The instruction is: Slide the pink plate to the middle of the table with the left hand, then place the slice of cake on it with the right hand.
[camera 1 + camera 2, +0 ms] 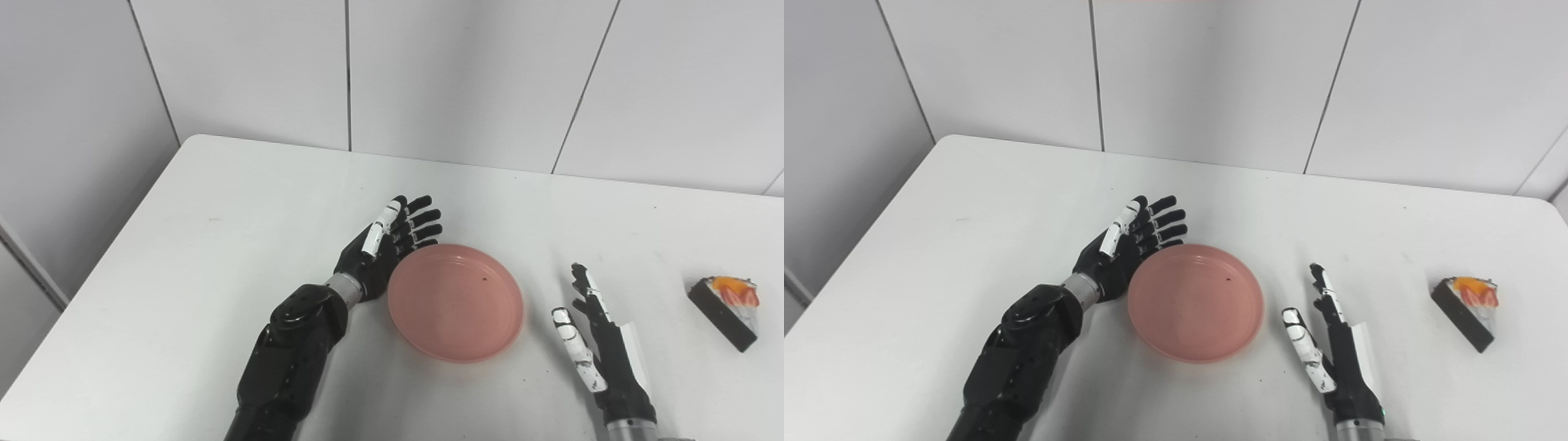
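My open left hand [383, 254] touches the pink plate [456, 301], now near mid-table; cake slice [727, 311] waits beyond my open right hand [597, 343].

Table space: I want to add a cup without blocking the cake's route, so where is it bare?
Bare: the wide stretch from the left hand to the table left edge, and the far strip by the wall. Crowded: the pink plate touches that hand, the right hand stands near the plate, and the cake slice must cross the gap between them.

Bare lab-like test room — plain white table [245, 202], grey panelled walls [478, 73], seams between panels
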